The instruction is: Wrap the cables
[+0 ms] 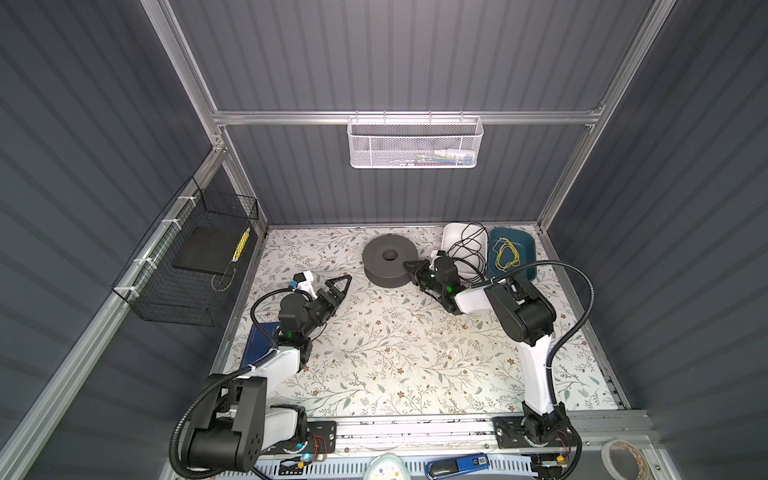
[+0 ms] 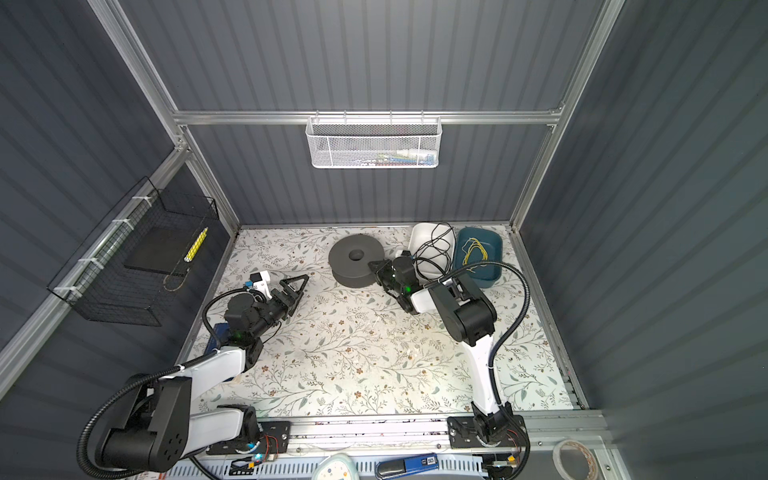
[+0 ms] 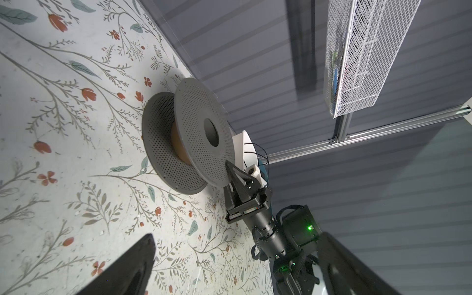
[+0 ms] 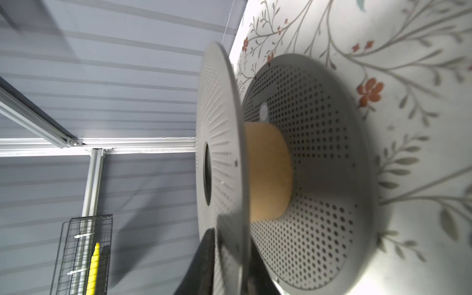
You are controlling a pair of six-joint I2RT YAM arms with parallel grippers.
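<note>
The cables [image 1: 468,248] lie tangled in the white tray [image 1: 451,232] at 1 o'clock on the table [image 1: 395,365], at 3 o'clock from the grey spool [image 1: 384,249]. The right gripper [image 1: 409,266] pinches the spool's upper rim. The left gripper [image 1: 341,286], at 10 o'clock, has its fingers spread wide.

Left tool [image 1: 340,284] wide open on a folded arm [image 1: 282,361]; right tool [image 1: 409,266], seemingly clamped, on an outstretched arm [image 1: 536,365].

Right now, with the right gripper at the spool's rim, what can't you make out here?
- Whether the right gripper grips the spool: right wrist view, fingers blurred, cut by bottom edge.
- Ends of the black cable: both top views, hidden behind the right arm.
- Contents of the white mesh basket: both top views, too small.
</note>
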